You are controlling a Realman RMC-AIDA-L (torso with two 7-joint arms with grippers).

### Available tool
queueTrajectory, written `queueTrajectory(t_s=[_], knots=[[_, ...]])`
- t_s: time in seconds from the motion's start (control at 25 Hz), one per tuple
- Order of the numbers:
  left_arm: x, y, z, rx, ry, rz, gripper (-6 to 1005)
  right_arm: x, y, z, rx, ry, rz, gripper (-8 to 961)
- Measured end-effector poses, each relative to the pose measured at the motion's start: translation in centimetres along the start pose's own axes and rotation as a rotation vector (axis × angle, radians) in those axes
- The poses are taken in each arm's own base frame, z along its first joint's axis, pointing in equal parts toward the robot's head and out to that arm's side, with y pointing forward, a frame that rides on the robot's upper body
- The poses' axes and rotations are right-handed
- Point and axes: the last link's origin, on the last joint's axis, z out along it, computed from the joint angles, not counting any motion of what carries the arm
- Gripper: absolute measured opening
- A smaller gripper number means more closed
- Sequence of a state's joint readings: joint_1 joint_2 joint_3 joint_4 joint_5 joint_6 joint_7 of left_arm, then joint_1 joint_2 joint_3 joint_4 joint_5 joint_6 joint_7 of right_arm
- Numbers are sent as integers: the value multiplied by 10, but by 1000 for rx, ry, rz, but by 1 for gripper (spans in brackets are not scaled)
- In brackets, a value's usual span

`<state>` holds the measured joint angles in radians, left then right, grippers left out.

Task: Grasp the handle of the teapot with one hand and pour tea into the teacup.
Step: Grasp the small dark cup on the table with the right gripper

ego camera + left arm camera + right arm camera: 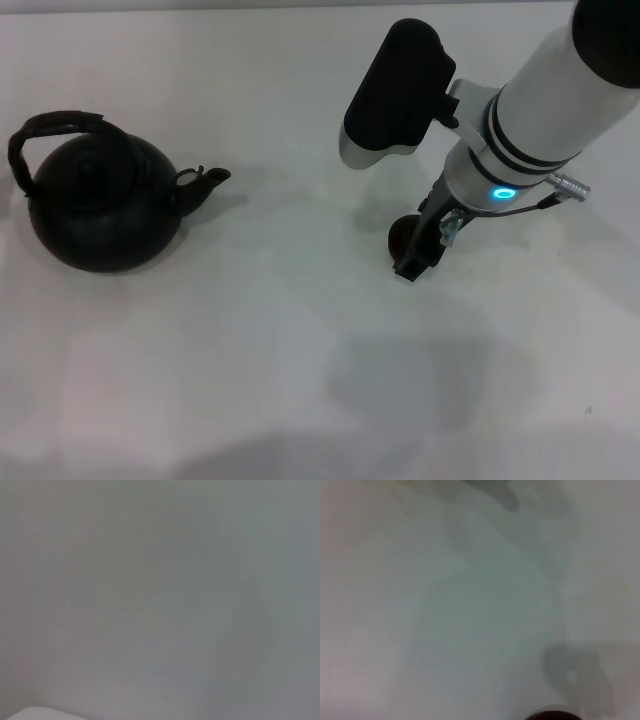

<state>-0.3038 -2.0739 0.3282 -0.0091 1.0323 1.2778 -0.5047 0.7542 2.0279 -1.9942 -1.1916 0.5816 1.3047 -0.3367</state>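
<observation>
The matte black teapot (100, 210) stands upright at the left of the white table, its short spout (205, 180) pointing right. Its arched dark handle (55, 125) rises over the lid, and nothing touches it. The small dark teacup (401, 238) sits right of centre, partly hidden behind my right gripper (418, 255), which reaches down right against it. A dark curved edge (552, 715) in the right wrist view looks like the cup's rim. The left gripper shows in no view; the left wrist view holds only bare pale surface.
The white tabletop (280, 330) stretches between teapot and cup with nothing standing on it. My right arm's white forearm (540, 110) and black wrist housing (395, 95) hang over the table's right part.
</observation>
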Motion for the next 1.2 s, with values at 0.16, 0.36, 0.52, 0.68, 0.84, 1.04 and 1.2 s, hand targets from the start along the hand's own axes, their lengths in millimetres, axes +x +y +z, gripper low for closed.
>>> queueTrajectory(t_s=[0.16,0.36,0.52,0.68,0.84,1.04,1.2], knots=[[0,0,0,0,0,0,671,0,0,0,1,0,-6,827],[0,0,0,1,0,0,670,1,0,1,1,2,-14,826],[0,0,0,2,1,0,669,1,0,2,-1,5,-14,826],[0,0,0,2,2,0,668,1,0,2,-3,6,-14,825],[1,0,1,0,4,0,668,1,-1,1,-3,4,-8,806],[1,0,1,0,4,1,667,-2,-4,-3,-6,-7,-6,729],[1,0,1,1,4,2,666,-14,-2,-10,-58,-59,-31,731]])
